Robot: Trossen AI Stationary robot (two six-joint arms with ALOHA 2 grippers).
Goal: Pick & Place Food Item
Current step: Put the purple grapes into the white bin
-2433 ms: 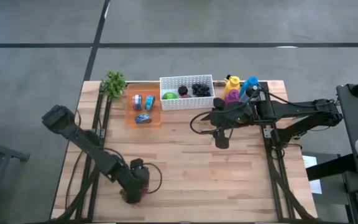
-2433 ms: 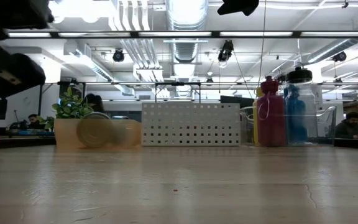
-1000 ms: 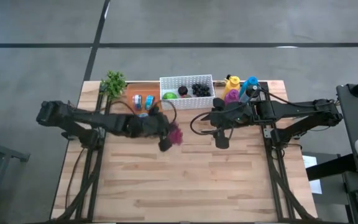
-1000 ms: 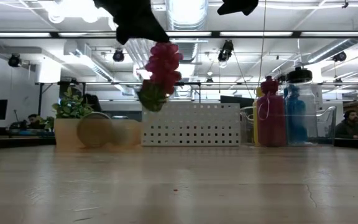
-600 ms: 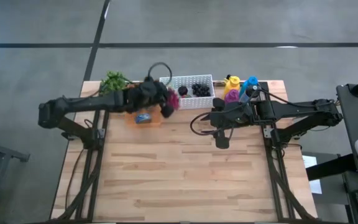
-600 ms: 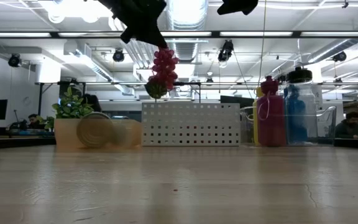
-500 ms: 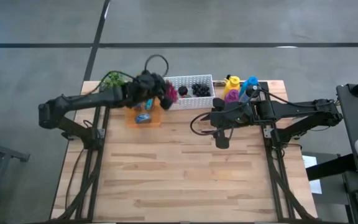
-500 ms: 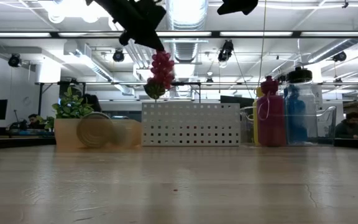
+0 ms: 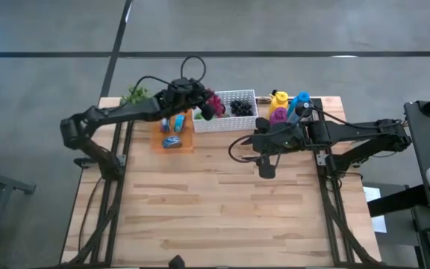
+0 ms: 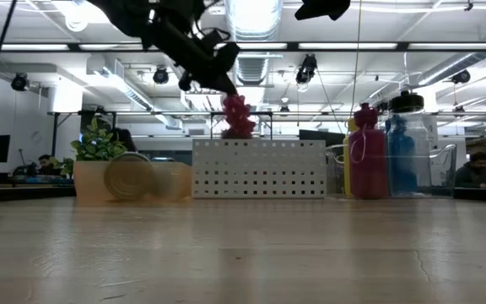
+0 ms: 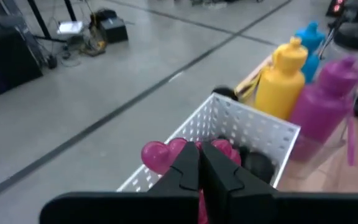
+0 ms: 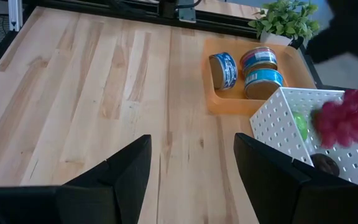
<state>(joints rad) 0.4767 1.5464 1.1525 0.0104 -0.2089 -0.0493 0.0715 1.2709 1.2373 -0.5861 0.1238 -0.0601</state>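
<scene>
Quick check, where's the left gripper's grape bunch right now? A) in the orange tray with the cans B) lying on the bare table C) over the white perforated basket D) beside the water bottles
C: the left gripper, shut on the red grape bunch, holds it just above the rim of the white perforated basket; the low view shows the same.

No text, brand, number or sign could be read anywhere in these views. The cans [image 12: 248, 68] in the upper right of the right wrist view carried blue and red labels, but their print was too small to make out.
</scene>
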